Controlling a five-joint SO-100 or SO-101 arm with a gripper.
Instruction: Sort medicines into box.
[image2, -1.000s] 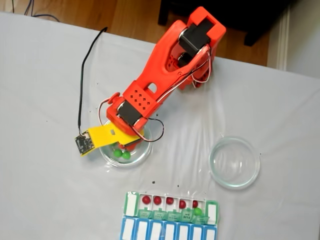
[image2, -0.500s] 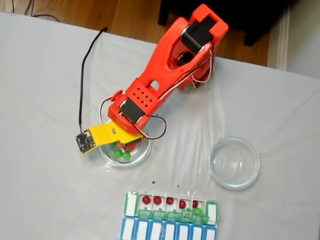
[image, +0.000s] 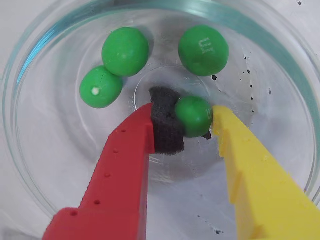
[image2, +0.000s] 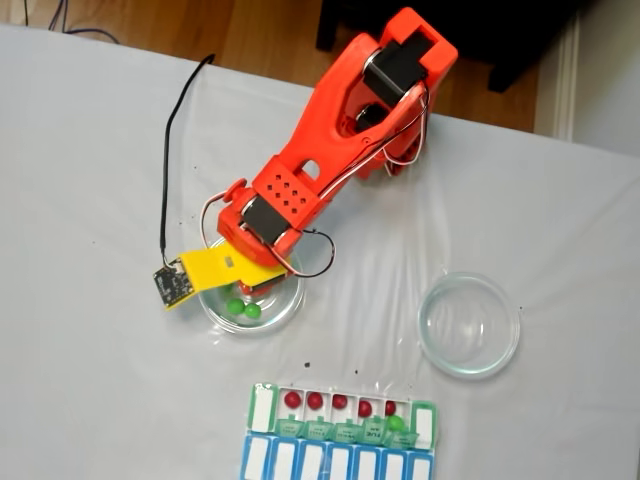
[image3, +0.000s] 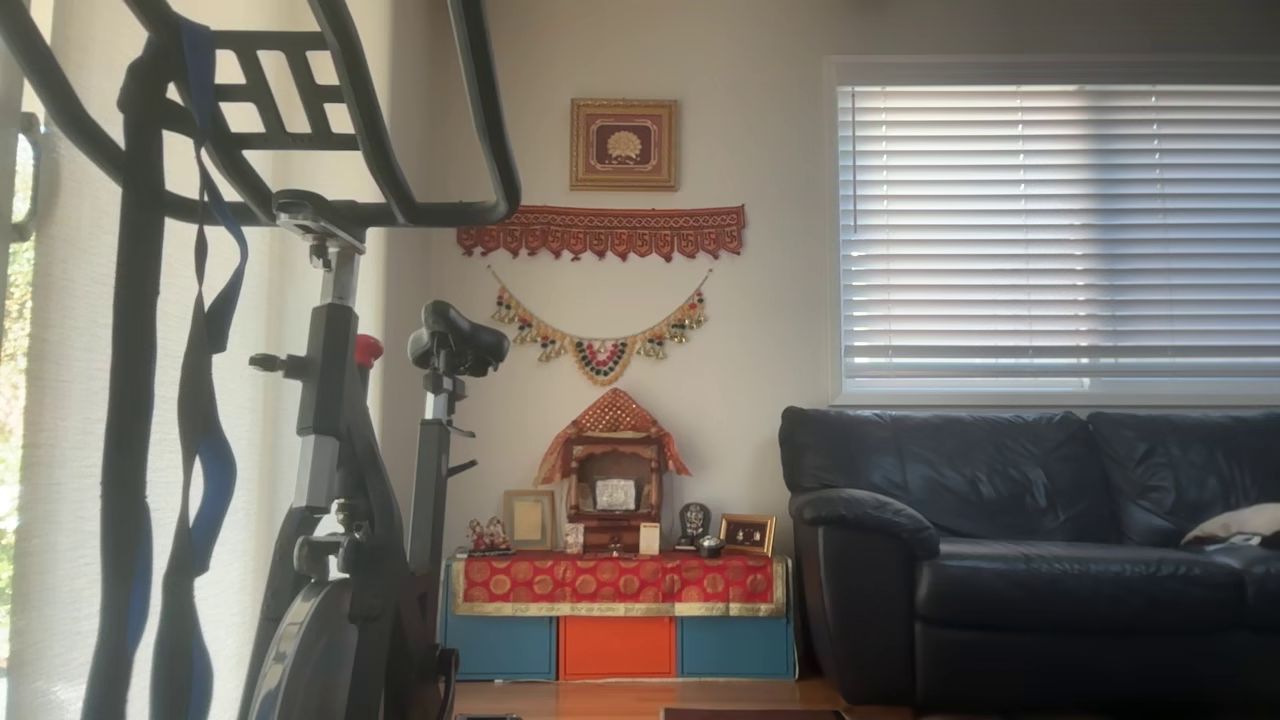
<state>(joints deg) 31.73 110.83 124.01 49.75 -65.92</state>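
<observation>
In the wrist view my gripper (image: 187, 112) is inside a clear glass dish (image: 260, 35), with its red finger's black foam pad (image: 167, 127) and its yellow finger (image: 250, 175) pressed on either side of one green medicine (image: 195, 116). Three more green medicines (image: 125, 51) lie loose beyond it. In the fixed view my gripper (image2: 250, 290) hangs over that dish (image2: 292, 300), where two green medicines (image2: 243, 309) show. The box (image2: 262, 408) lies near the front edge with its green lids open. It holds several red medicines (image2: 315, 400) and one green medicine (image2: 396, 423).
An empty glass dish (image2: 468, 325) stands to the right in the fixed view. A blue-and-white organiser (image2: 340, 462) lies against the box's front side. Black specks dot the white cloth. A black cable (image2: 165, 170) runs to the wrist camera board. The other view shows a living room.
The arm has shifted slightly up and to the right over the dish. The dishes, box and the medicines in it have not moved.
</observation>
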